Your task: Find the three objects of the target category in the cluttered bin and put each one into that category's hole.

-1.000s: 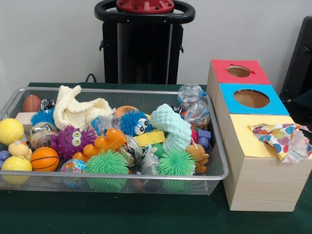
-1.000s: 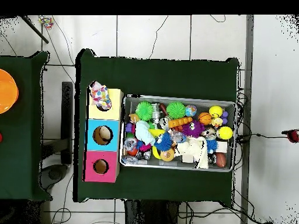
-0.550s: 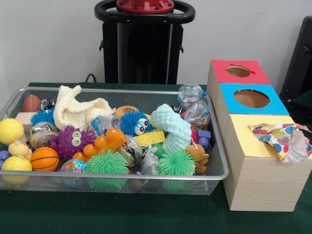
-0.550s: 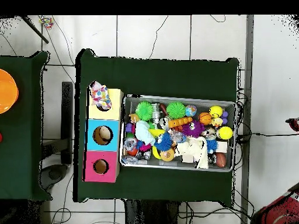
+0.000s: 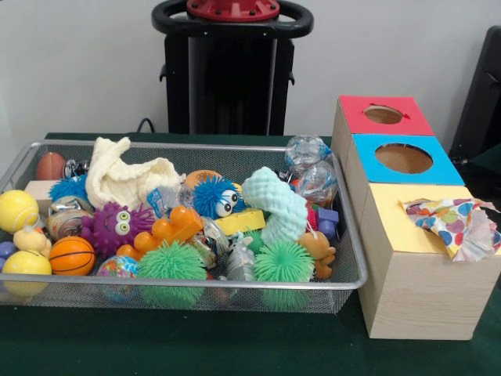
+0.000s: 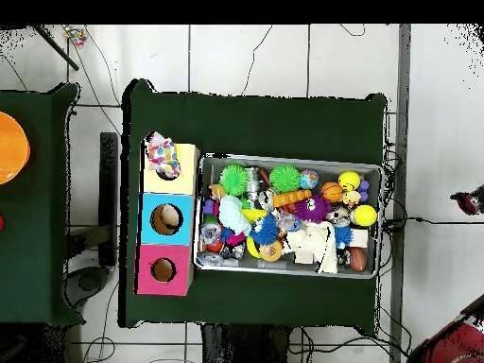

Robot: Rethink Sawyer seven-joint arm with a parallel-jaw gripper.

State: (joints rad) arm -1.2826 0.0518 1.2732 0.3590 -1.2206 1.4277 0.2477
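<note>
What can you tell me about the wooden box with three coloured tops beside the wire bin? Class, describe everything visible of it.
The pale wooden box with three coloured tops stands upright on the green table cloth, close beside the wire mesh bin. Its top is split into a red section, a blue section and a yellow section. The red and blue each show an open round hole. A spotted multicoloured cloth is stuffed into the yellow section's hole and spills over the edge.

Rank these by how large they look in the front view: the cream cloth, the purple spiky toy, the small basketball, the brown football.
1. cream cloth
2. purple spiky toy
3. small basketball
4. brown football, though it lies farther back and partly hidden, so this is unsure.
</note>
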